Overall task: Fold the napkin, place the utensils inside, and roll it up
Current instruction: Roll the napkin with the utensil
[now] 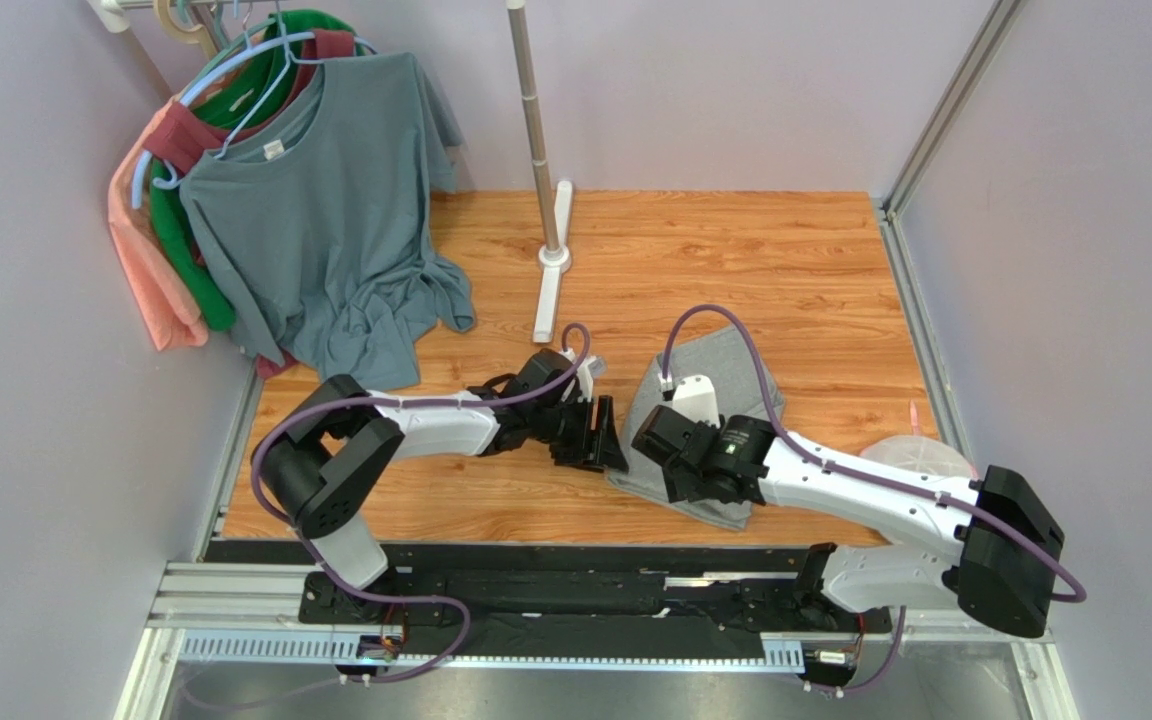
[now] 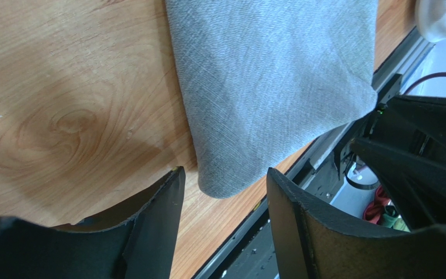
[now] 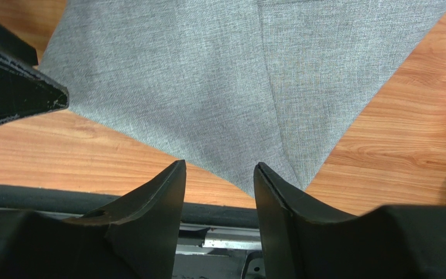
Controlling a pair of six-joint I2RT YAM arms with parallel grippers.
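The grey napkin (image 1: 725, 372) lies folded on the wooden table, near its front edge. It fills the upper part of the left wrist view (image 2: 272, 87) and of the right wrist view (image 3: 208, 75), where a fold line runs down it. My left gripper (image 1: 597, 440) is open and empty, its fingertips either side of the napkin's left near corner (image 2: 224, 171). My right gripper (image 1: 695, 480) is open and empty just above the napkin's near corner (image 3: 220, 164). The fork is hidden or out of view.
Several T-shirts on hangers (image 1: 319, 210) hang at the back left. A metal pole (image 1: 534, 105) on a white base (image 1: 552, 285) stands behind the napkin. A whitish object (image 1: 913, 450) lies at the right edge. The black rail (image 1: 537, 555) borders the table's near edge.
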